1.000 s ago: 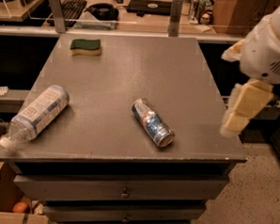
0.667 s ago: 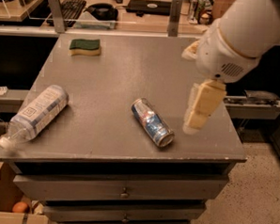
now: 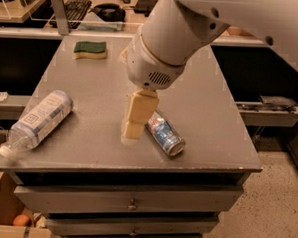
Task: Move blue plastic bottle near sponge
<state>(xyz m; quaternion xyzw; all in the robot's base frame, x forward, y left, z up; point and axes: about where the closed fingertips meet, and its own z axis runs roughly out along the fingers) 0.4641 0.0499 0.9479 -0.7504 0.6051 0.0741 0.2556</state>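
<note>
The blue plastic bottle (image 3: 39,120), clear with a white-and-blue label and white cap, lies on its side at the left front of the grey table (image 3: 210,99), its cap past the front left corner. The sponge (image 3: 90,50), dark green over yellow, lies at the table's far left. My gripper (image 3: 134,121) hangs from the white arm over the table's middle front, just left of a blue-silver can (image 3: 164,134). It is well to the right of the bottle and holds nothing that I can see.
The can lies on its side near the front edge, touching or just behind the gripper. The table is a cabinet with drawers (image 3: 132,204) below. A desk with a keyboard (image 3: 77,6) and headphones (image 3: 108,11) stands behind. A shelf (image 3: 269,108) is at the right.
The arm has swung left from the table's right edge to over the middle front, beside the can. The bottle, sponge and can have not moved.
</note>
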